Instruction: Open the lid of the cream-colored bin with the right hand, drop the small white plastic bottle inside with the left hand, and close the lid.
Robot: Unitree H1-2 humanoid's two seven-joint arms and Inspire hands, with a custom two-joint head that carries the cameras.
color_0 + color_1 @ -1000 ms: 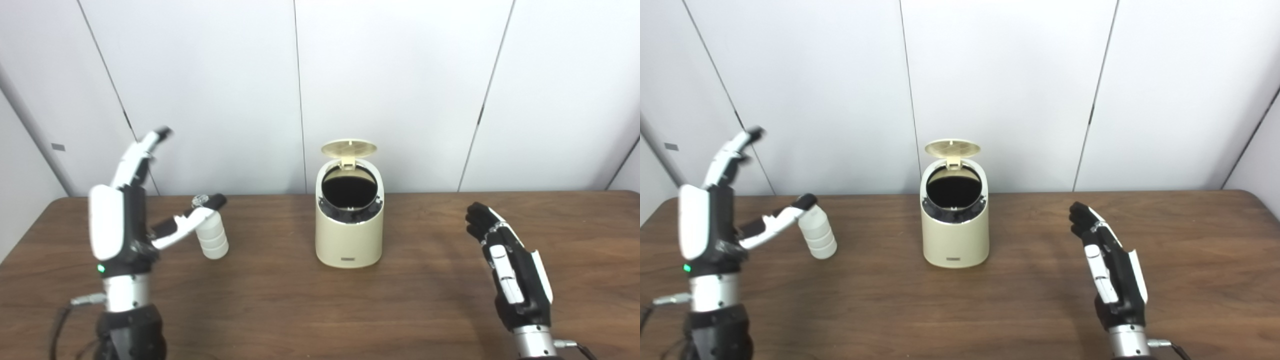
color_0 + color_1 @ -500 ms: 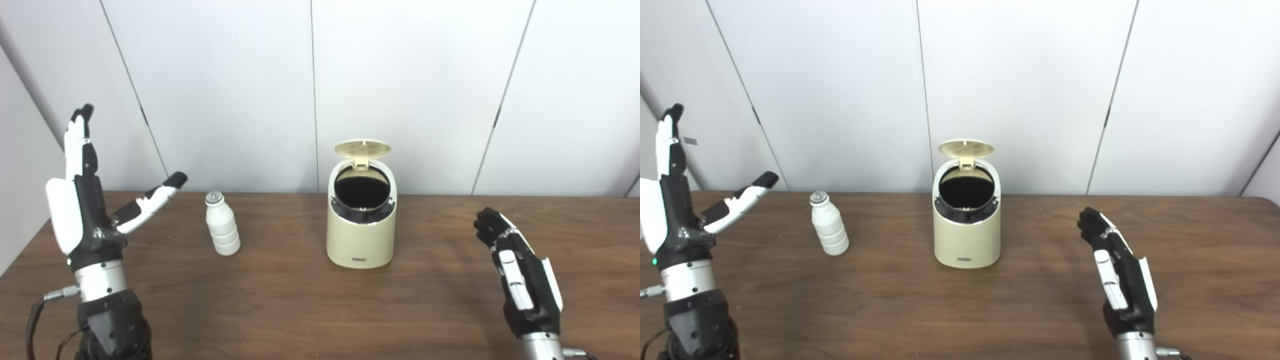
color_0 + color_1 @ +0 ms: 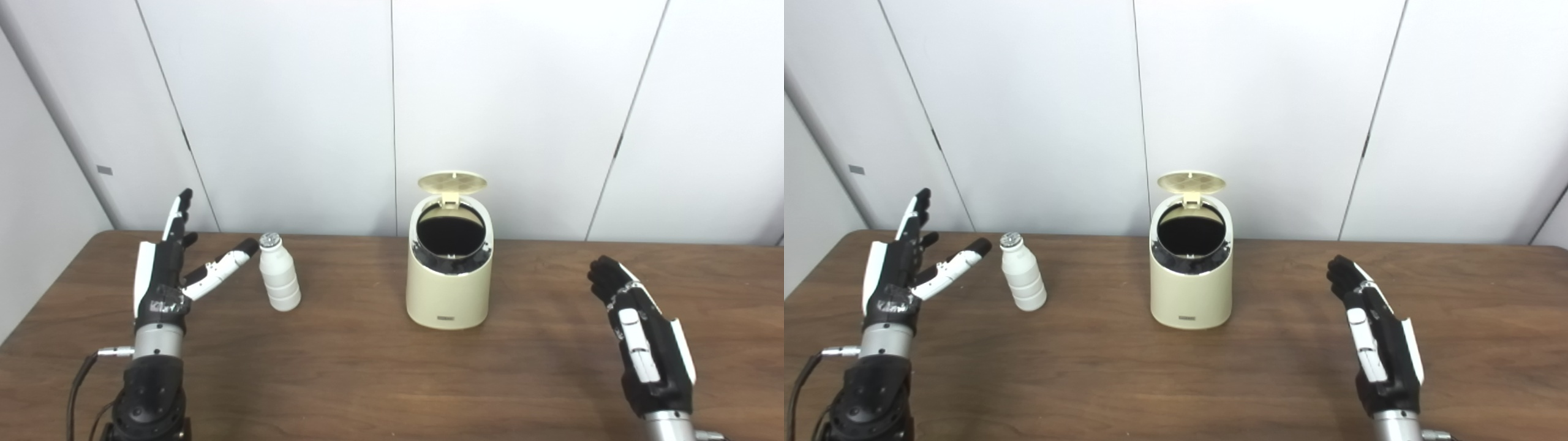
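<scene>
Cream-colored bin (image 3: pixel 449 282) stands mid-tabletop (image 3: pixel 367 380), lid (image 3: pixel 452 181) hinged up, dark mouth exposed: opening step looks done. Small white plastic bottle (image 3: pixel 279 280) upright on tabletop, left of bin, well apart from it, not yet picked up. Left hand (image 3: pixel 164 272) just beside bottle, fingers (image 3: pixel 222 267) spread, thumb tip near cap, grasping nothing. Right hand (image 3: pixel 643 340) hovers right of bin, fingers extended, empty. Left to do: grasp, drop, close lid.
</scene>
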